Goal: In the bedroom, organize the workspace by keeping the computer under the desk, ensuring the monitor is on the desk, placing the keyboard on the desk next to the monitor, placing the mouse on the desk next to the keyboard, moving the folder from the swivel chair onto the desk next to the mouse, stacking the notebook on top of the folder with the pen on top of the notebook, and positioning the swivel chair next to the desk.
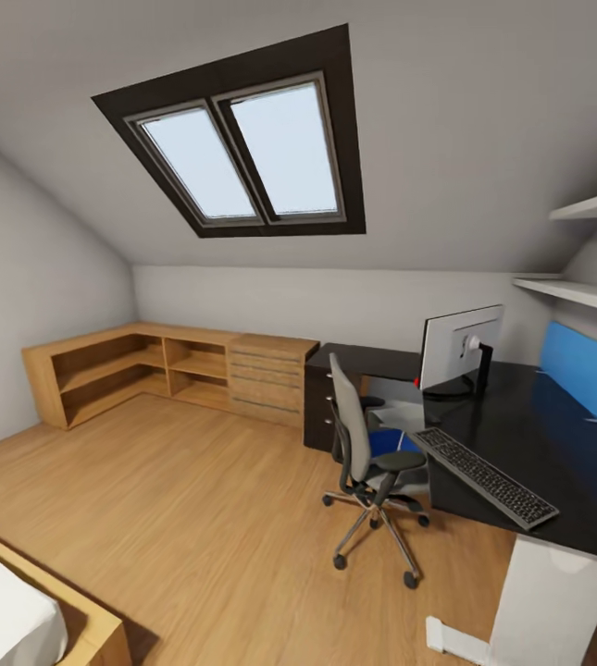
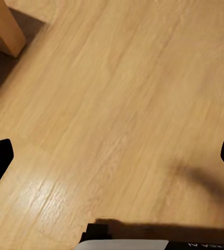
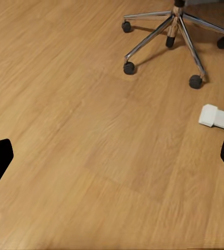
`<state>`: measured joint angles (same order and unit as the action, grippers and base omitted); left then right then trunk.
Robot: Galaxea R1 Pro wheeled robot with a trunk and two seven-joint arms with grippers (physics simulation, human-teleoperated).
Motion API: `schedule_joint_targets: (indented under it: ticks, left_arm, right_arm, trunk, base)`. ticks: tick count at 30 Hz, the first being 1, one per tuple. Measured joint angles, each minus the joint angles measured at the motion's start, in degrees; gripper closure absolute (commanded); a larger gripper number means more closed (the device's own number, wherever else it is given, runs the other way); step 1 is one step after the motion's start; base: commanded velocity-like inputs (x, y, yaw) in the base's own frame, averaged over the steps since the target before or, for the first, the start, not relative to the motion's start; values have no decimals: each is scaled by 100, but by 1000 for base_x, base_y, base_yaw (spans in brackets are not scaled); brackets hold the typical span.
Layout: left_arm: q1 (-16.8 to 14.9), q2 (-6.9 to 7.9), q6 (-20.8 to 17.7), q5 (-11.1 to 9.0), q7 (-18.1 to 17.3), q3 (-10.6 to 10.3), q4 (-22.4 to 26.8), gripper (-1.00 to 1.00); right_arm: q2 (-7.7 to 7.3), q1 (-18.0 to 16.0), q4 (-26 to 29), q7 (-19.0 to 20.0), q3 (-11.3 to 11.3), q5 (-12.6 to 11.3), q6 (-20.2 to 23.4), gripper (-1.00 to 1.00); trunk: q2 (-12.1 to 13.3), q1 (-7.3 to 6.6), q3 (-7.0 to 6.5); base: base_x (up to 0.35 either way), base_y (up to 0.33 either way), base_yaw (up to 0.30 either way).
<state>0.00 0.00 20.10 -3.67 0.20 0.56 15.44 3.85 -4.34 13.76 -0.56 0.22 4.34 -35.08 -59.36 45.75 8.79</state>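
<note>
The desk point(image 1: 557, 444) with its glossy black top runs along the right wall. The monitor point(image 1: 461, 347) stands on it, its grey back towards me. In front of it, the keyboard point(image 1: 485, 476) lies near the desk's edge. The swivel chair point(image 1: 365, 453) is beside the desk, with the blue folder point(image 1: 387, 442) on its seat. A light grey box under the desk behind the chair looks like the computer point(image 1: 396, 396). Mouse, notebook and pen are out of view. My left gripper point(image 2: 112, 156) and right gripper point(image 3: 112, 156) are both open over bare floor.
Low wooden shelves and a chest of drawers point(image 1: 266, 375) line the far wall. A bed corner point(image 1: 30, 610) is at the near left, and its wooden post point(image 2: 5, 26) is close to my left gripper. The chair's star base point(image 3: 174, 31) and the desk's white foot point(image 3: 219, 117) lie ahead of my right gripper.
</note>
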Motion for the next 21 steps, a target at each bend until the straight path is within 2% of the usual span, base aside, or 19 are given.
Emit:
schedule_joint_targets:
  ticks: [7, 17, 21]
  left_arm:
    - [0, 0, 0, 0, 0, 0, 0, -100]
    - [0, 0, 17, 0, 0, 3, 0, -100]
    - [0, 1, 144, -6, 1, 7, 9, -100]
  right_arm:
    - [0, 0, 0, -1, 0, -1, 0, -100]
    - [0, 0, 0, -1, -4, -14, 6, -100]
    - [0, 0, 3, -5, -6, -19, 7, -100]
  trunk:
    - [0, 0, -17]
    - [0, 1, -24]
    - [0, 1, -24]
  base:
    - [122, 236, -299]
    - [18, 29, -300]
    - [1, 2, -300]
